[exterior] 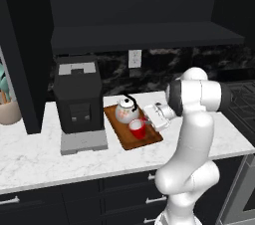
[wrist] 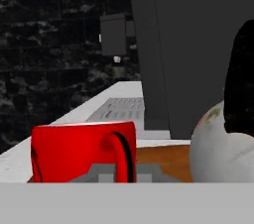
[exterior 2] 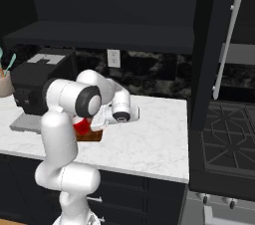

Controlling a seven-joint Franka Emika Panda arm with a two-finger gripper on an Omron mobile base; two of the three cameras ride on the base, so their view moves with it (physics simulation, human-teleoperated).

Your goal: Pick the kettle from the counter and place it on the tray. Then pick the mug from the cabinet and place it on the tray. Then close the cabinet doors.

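Note:
The red mug (exterior: 138, 129) stands on the reddish-brown tray (exterior: 146, 142) on the marble counter (exterior: 45, 162), just in front of the white kettle (exterior: 127, 111) with its black handle. My gripper (exterior: 146, 121) reaches in from the right, level with the mug's rim. In the hand view the mug (wrist: 74, 151) is close up, its handle sits between the fingertips of the gripper (wrist: 118, 175), which is shut on it. The kettle (wrist: 223, 158) bulges at the right on the tray (wrist: 163, 161). From the right base view, the mug (exterior 2: 82, 127) peeks out behind my arm.
A black coffee machine (exterior: 78, 102) stands left of the tray. The dark cabinet (exterior: 144, 35) above is open. One cabinet door (exterior 2: 214, 45) with a silver bar handle (exterior 2: 229, 45) juts out at the right, another (exterior: 25, 55) at the left. A stove (exterior 2: 229, 139) lies to the right.

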